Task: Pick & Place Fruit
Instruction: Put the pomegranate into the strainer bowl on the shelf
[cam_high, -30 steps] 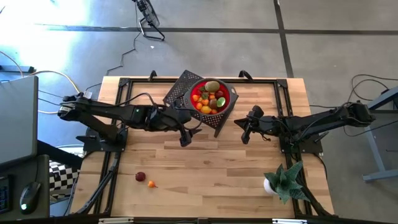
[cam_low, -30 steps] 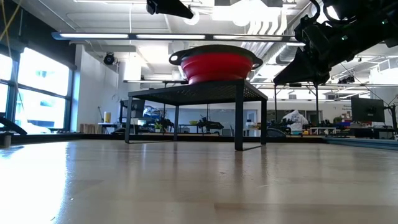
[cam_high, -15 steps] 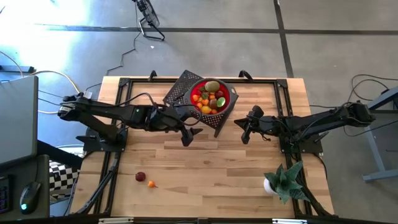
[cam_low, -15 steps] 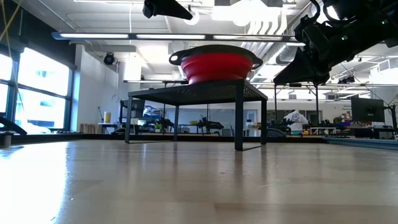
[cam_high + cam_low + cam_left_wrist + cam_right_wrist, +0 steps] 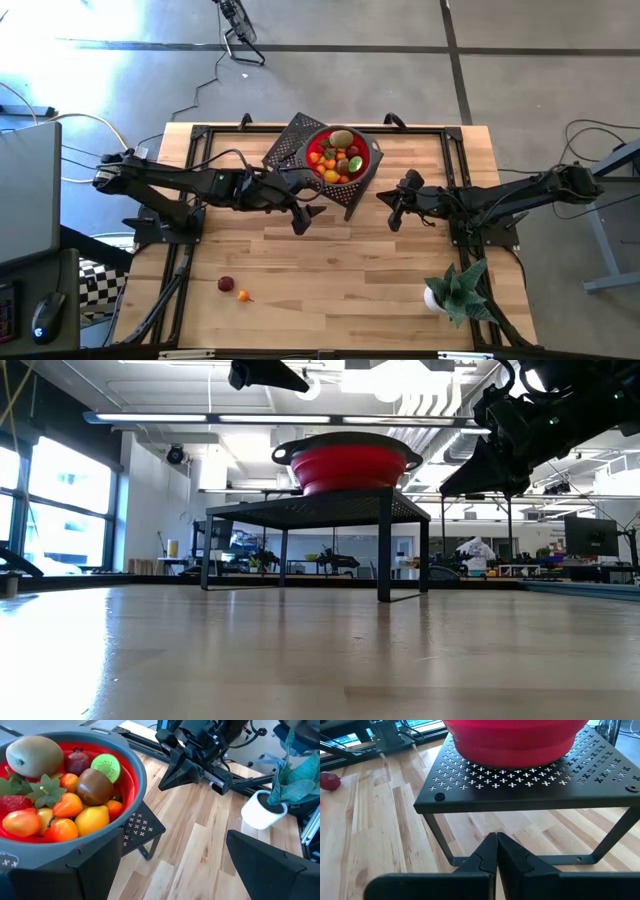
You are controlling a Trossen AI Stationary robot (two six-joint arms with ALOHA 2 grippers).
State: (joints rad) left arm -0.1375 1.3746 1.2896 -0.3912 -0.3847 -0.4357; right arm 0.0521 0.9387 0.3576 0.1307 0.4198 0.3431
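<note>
We see most fruit (image 5: 339,155) piled in red bowl (image 5: 372,153); two strays (image 5: 234,289) sit near front-left. Left gripper (image 5: 303,217), fingers spread wide and empty, is nearer them; right gripper (image 5: 394,216) pinched closed, waits beside stand (image 5: 288,137).

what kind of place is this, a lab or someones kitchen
Most likely a robotics lab or workshop, not a kitchen: a bare concrete floor, long ceiling light strips, and rows of workbenches behind the table.

bowl (image 5: 346,463) hides fruit, low view | stand (image 5: 530,790) fully visible
</note>
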